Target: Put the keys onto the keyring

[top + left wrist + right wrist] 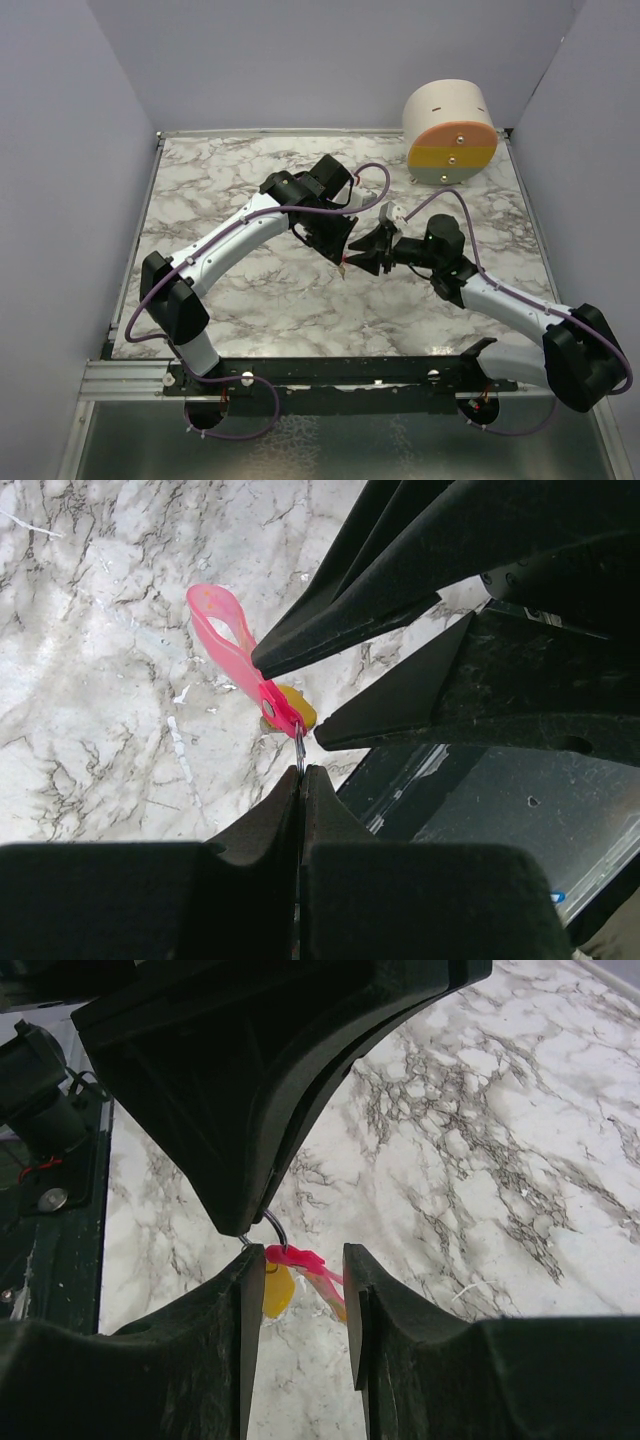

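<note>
The left gripper (pixel 302 776) is pinched fully together on a thin wire keyring (pixel 300 748), holding it well above the marble surface (pixel 100 730) near the middle. Nose to nose with it, the right gripper (pixel 297 1262) stands at a narrow gap with the 2 keys bunched between its fingertips. The pink key (pixel 228 645) is a long loop that sticks out away from the ring, and the yellow-headed key (pixel 278 1290) hangs just behind it, touching it. Whether the right fingers press on the keys or only straddle them cannot be told from the wrist views. The pink key's head sits right at the ring, and the wire appears to pass through it, so that 1 looks threaded. The yellow key's hole is hidden, so it may be on the ring or merely resting against it. The task seems late: what is left is probably to seat or confirm the yellow key and then let go. Far off at the back right corner of the surface, well apart from all this, lies a cream, orange, yellow and grey cylinder (pixel 452 130).
</note>
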You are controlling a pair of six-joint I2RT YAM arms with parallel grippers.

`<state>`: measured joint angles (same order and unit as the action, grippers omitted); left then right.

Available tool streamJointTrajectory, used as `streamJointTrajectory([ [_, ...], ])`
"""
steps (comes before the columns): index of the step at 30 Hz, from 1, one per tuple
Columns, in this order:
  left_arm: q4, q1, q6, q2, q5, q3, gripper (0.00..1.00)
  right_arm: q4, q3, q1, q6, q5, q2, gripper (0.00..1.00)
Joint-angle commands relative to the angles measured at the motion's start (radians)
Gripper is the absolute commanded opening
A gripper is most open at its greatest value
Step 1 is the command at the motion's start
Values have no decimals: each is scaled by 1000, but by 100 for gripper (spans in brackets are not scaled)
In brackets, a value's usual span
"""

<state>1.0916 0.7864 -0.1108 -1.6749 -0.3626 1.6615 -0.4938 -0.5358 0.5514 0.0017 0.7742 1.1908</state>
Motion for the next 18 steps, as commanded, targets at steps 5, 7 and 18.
streamJointTrajectory([
  [5,-2,3,13,34,-54,14,0,-25,-33,19,-14,-25,14,32],
  [7,-4,6,12,31,-58,12,0,-26,-33,22,-13,-30,16,29],
  [18,-6,33,13,24,-72,15,0,-36,-28,32,-14,-49,7,27],
])
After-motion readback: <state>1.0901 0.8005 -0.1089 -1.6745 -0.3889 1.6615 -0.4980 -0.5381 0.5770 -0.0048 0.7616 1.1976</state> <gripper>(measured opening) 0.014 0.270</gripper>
